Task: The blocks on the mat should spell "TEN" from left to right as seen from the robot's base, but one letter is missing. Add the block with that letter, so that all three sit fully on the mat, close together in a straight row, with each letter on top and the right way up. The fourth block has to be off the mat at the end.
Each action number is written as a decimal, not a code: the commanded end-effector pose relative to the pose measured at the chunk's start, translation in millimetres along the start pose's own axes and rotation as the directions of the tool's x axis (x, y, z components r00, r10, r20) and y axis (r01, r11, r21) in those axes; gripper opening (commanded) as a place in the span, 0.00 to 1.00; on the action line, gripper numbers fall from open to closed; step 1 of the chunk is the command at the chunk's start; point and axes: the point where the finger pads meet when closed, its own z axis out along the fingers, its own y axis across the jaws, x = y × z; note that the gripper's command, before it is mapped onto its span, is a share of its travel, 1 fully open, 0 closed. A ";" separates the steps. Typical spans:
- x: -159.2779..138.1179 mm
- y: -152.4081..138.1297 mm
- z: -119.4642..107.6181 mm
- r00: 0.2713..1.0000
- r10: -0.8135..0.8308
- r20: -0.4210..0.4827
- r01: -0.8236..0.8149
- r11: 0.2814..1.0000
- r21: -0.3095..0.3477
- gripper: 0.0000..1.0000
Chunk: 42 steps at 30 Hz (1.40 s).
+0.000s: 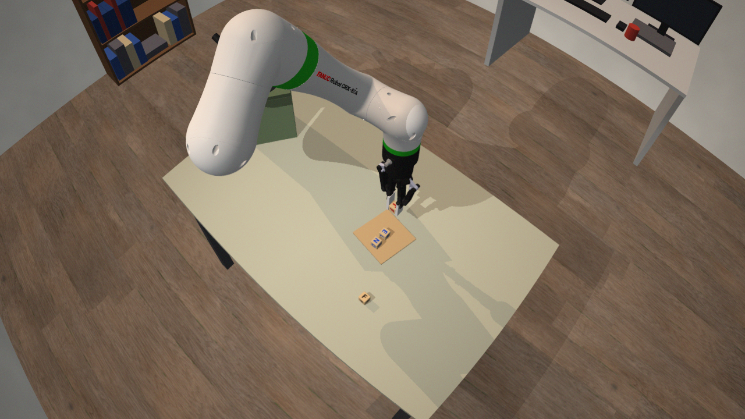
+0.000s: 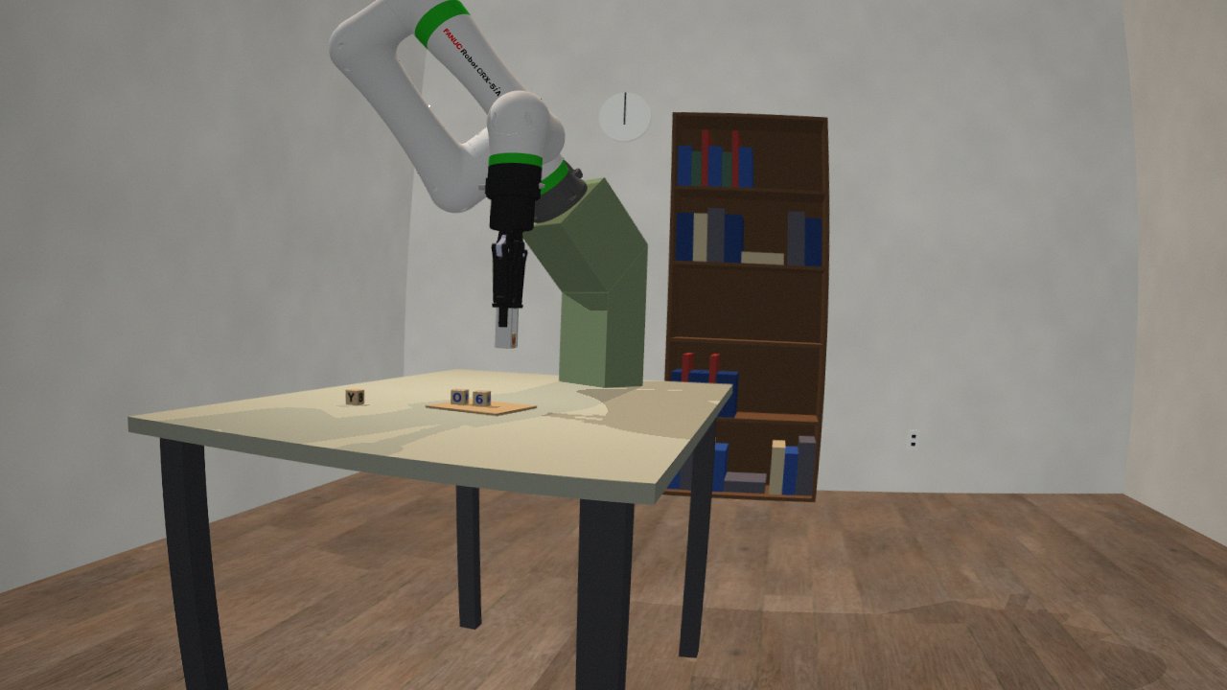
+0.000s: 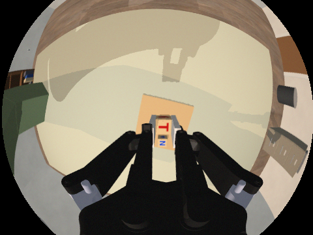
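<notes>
The gripper (image 1: 397, 204) is clamped on the T block (image 3: 164, 127), held in the air above the mat's (image 1: 398, 244) near edge. The E block (image 1: 385, 232) and N block (image 1: 376, 240) sit close together on the mat.

The room reads as an office or study fitted out for robot work. Wood-plank flooring (image 2: 900, 583) runs to plain grey walls (image 2: 960, 214). A tall dark bookshelf (image 2: 821, 257) holds rows of books, a round wall clock (image 2: 624, 116) hangs beside it, and a white desk (image 1: 671, 67) carries a keyboard (image 1: 588, 7) and monitor (image 1: 677, 18). The beige surface (image 2: 515, 454) on dark legs bears an industrial arm (image 1: 249, 88).
</notes>
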 end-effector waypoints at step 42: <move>-0.5 0.9 95.0 1.000 0.000 0.000 0.000 1.000 0.000 0.13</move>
